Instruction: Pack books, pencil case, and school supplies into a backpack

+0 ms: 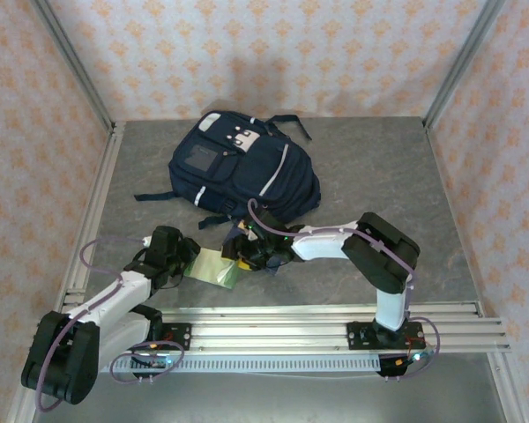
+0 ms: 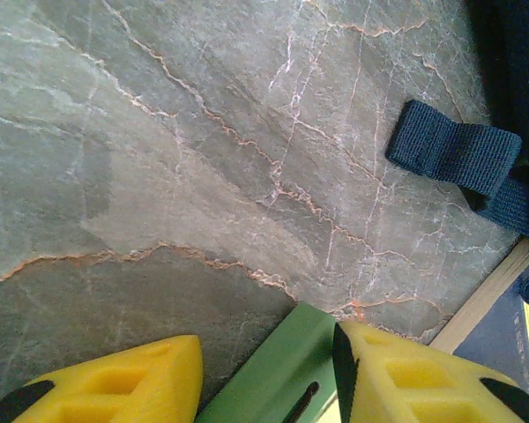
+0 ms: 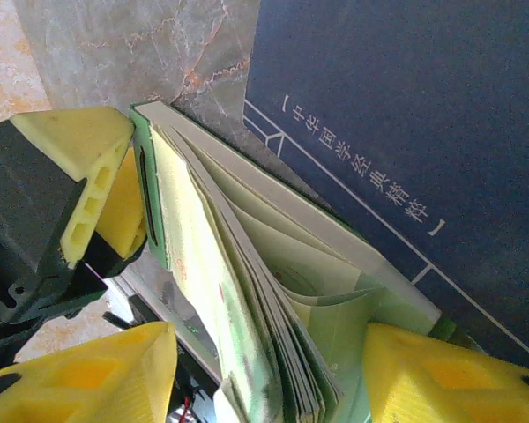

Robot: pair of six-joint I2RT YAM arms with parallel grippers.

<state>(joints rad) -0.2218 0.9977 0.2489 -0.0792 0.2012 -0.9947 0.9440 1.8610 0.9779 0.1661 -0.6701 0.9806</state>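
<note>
1. Backpack: lies flat on the grey marbled table, upper centre of the top view. Its opening cannot be made out. In the left wrist view a navy strap enters at the upper right. The bag body there is cut off by the frame edge.

2. Green-edged booklet: sits below the backpack, between the two arms. Its left and right sides are covered by the grippers.

3. Left gripper: reaches the booklet from the left. In its own view the left gripper has its yellow fingers on either side of the green edge. The right-hand finger touches it. A sliver of table shows beside the other finger, so a firm clamp cannot be confirmed.

4. Right gripper: meets the booklet from the right. In its own view the right gripper has its fingers spread wide, with the fanned pages between them and only the fingertips in frame.

5. Navy blue book: lies beside the booklet, with pale printed characters. It is cut off at the top and right. Its corner appears at the lower right of the left wrist view.
</note>
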